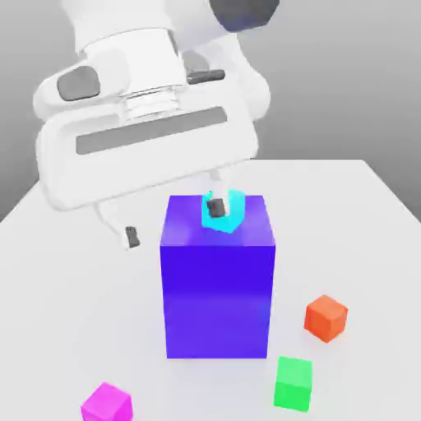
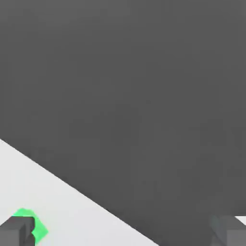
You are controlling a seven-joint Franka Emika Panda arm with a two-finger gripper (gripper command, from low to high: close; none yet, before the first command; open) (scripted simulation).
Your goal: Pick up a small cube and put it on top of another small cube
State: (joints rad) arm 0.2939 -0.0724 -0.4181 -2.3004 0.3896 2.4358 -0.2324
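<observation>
Two fingers of the gripper (image 1: 174, 223) stand wide apart with nothing held between them, and the whole hand is tilted. The pink cube (image 1: 107, 403), the one I'd expect it to fetch, lies on the table (image 1: 374, 263), lower than the hand and nearer the exterior view's camera. The green cube (image 1: 293, 384) is also below the hand, towards the exterior view's right, with the orange cube (image 1: 326, 318) just beside it.

What worries me is the blue block (image 1: 216, 300) under the hand: a low sweep sideways could clip it. One finger overlaps the cyan cube (image 1: 236, 212) on its top; I can't tell whether they touch, but a nudge could knock that cube off. Going down still tilted might pinch the pink one by a corner, and a crooked release could tip it off the green. The three lower cubes lie straight on the tabletop, rather than in containers.
</observation>
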